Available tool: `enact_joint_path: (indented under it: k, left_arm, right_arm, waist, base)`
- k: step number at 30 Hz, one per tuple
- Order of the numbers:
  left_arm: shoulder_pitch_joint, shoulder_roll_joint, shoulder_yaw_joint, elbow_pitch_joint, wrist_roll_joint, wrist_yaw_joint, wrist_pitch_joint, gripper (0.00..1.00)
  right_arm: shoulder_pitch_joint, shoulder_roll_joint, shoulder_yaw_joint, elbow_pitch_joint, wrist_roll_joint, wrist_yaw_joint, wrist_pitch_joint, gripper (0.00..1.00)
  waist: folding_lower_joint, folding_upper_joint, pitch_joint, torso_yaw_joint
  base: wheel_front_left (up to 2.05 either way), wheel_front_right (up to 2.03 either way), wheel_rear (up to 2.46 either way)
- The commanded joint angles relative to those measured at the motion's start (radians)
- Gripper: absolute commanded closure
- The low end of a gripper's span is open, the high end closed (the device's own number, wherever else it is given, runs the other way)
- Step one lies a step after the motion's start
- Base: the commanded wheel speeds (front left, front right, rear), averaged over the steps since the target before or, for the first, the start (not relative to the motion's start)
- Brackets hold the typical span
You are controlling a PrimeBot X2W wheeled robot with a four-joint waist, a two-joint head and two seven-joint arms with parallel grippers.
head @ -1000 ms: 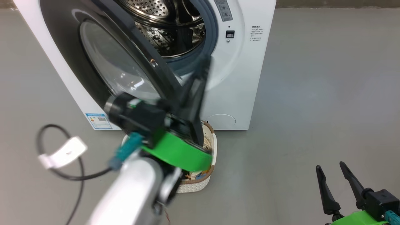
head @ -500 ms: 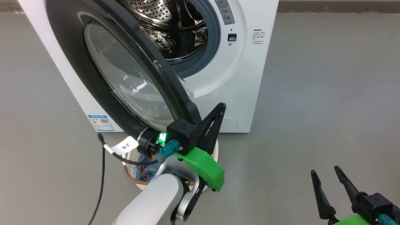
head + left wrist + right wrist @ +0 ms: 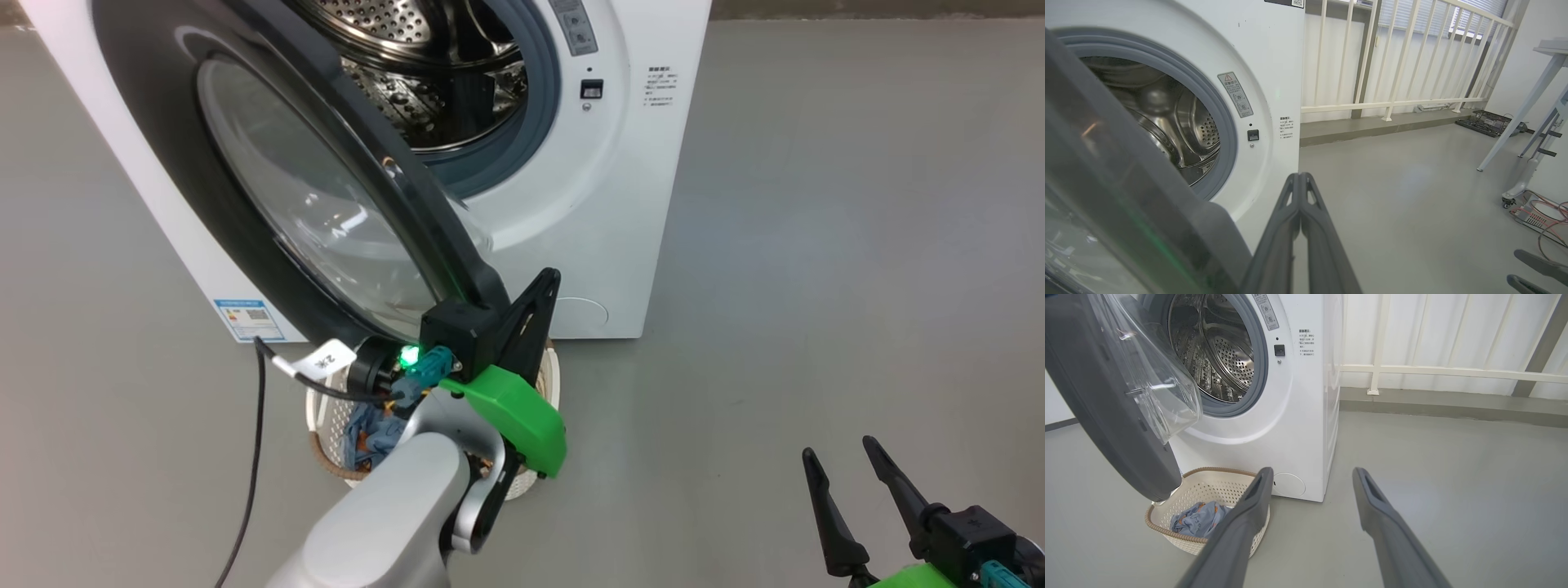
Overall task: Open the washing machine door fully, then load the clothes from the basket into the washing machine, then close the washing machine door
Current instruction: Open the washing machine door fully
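Note:
The white washing machine (image 3: 620,204) stands ahead with its steel drum (image 3: 424,90) exposed. The washing machine door (image 3: 269,188) hangs partly open, swung towards me, its glass bowl bulging inward. My left gripper (image 3: 549,279) is shut on nothing and points up just right of the door's lower free edge; I cannot tell whether it touches. In the left wrist view its shut fingers (image 3: 1300,179) stand beside the door (image 3: 1126,212). The basket (image 3: 1216,486) sits on the floor under the door, with light blue clothes (image 3: 1197,518) inside. My right gripper (image 3: 845,461) is open and low at the right.
A black cable with a white tag (image 3: 322,359) hangs from the left arm over the basket (image 3: 322,412). A white railing (image 3: 1404,61) runs behind the machine. A table leg (image 3: 1515,126) and floor wiring (image 3: 1543,212) are at the far right. Grey floor (image 3: 816,245) stretches right of the machine.
My left gripper has dropped from beside the drum opening to the door's lower edge, still shut. The head view has shifted a little. The right gripper has stayed open.

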Motion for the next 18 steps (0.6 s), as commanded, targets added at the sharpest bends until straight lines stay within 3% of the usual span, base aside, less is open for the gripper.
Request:
enact_joint_path:
  k: [1,18]
  left_arm:
    - [-0.058,0.012,0.022,-0.005,-0.012,0.013,-0.014,1.0]
    - [-0.116,0.012,-0.056,0.156,-0.146,0.049,-0.067,1.0]
  right_arm:
    - [-0.031,-0.012,0.027,-0.02,0.013,0.002,-0.012,0.0]
    - [-0.049,-0.014,0.021,-0.023,0.022,0.002,-0.012,0.0]
  waist:
    - [0.0,-0.0001,0.003,-0.007]
    - [0.0,-0.0001,0.034,-0.014]
  base:
    - [0.0,0.0,0.0]
    - [0.0,0.0,0.0]
